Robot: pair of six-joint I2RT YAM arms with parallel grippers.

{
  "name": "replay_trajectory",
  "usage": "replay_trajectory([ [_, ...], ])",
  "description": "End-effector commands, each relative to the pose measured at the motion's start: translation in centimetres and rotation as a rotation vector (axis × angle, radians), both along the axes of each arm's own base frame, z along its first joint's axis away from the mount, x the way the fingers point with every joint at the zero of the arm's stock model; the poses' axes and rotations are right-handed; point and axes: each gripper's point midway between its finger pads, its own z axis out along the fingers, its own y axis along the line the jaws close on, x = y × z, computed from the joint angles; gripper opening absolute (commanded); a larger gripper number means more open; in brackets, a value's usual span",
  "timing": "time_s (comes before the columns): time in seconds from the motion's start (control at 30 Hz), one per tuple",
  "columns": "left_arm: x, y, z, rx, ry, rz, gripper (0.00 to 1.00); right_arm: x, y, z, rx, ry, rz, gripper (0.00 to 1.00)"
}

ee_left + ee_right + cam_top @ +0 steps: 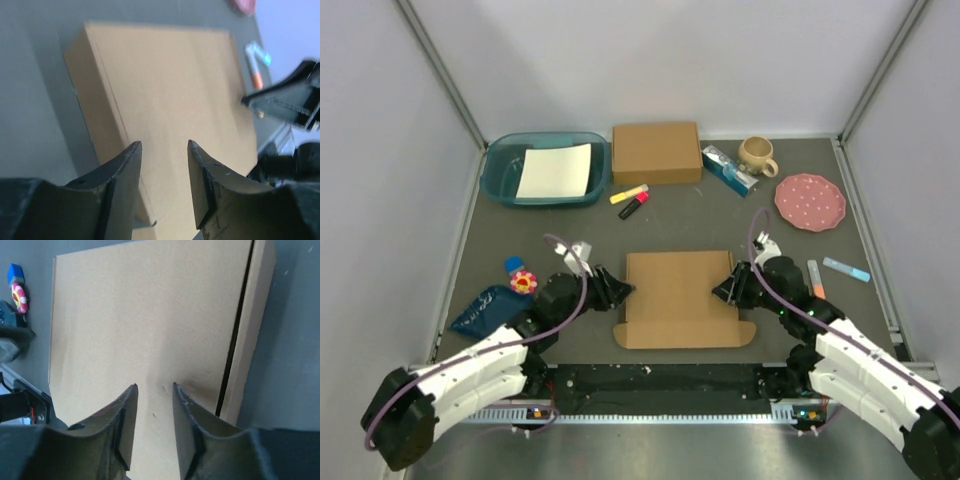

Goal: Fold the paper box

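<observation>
while the paper box (pixel 682 298) is standing with raised walls and its lid down at the near middle of the dark grey desk (pixel 700 220), plain white walls (pixel 670 60) and metal posts (pixel 445 75) are closing us in. our left end effector (pixel 620 290) is hovering at its left edge, jaws moderately parted on nothing; our right end effector (pixel 724 290) is sitting at its right edge, jaws narrowly parted.

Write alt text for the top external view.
A brown cardboard paper box stands with raised walls and its lid down between the left gripper and right gripper, one at each side edge. Behind sit a teal bin, smaller cardboard box, beige mug and pink plate.
</observation>
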Motion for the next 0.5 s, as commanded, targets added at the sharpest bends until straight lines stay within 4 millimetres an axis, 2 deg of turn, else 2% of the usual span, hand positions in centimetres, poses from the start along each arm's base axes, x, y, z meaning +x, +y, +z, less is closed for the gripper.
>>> replay_trajectory([
  [0.0,4.0,3.2,7.0,0.018,-0.202,0.241,0.50,1.6,-0.9,6.2,-0.008,-0.152,-0.047,0.44],
  [0.03,4.2,3.8,8.4,-0.004,-0.233,0.267,0.51,1.8,-1.2,7.1,-0.015,-0.179,-0.052,0.54],
  [0.07,4.4,4.2,9.0,-0.012,-0.248,0.292,0.52,2.1,-1.3,8.5,-0.016,-0.206,-0.062,0.59],
  [0.1,4.7,4.8,9.6,-0.013,-0.259,0.327,0.55,2.2,-2.0,8.2,-0.053,-0.197,-0.086,0.62],
  [0.13,4.7,5.1,9.2,0.003,-0.250,0.340,0.56,2.2,-2.3,8.2,-0.075,-0.197,-0.088,0.68],
  [0.2,4.7,5.5,7.5,0.049,-0.205,0.356,0.59,2.6,-4.3,6.4,-0.185,-0.147,-0.169,0.76],
  [0.23,4.6,5.2,5.9,0.083,-0.167,0.338,0.60,2.6,-4.7,5.6,-0.210,-0.123,-0.183,0.78],
  [0.27,4.5,5.0,4.9,0.102,-0.143,0.325,0.60,2.4,-4.9,3.9,-0.245,-0.074,-0.182,0.80],
  [0.33,3.6,4.3,2.0,0.127,-0.066,0.274,0.62,2.0,-4.6,2.2,-0.249,-0.018,-0.172,0.84],
  [0.4,3.0,3.6,0.7,0.113,-0.046,0.229,0.63,1.6,-4.5,0.3,-0.258,0.033,-0.162,0.85],
  [0.43,2.7,3.3,0.0,0.106,-0.025,0.213,0.64,1.7,-4.3,0.0,-0.245,0.035,-0.166,0.85],
  [0.47,2.7,2.8,0.3,0.072,-0.034,0.197,0.64,1.5,-4.2,-0.6,-0.242,0.042,-0.164,0.86],
])
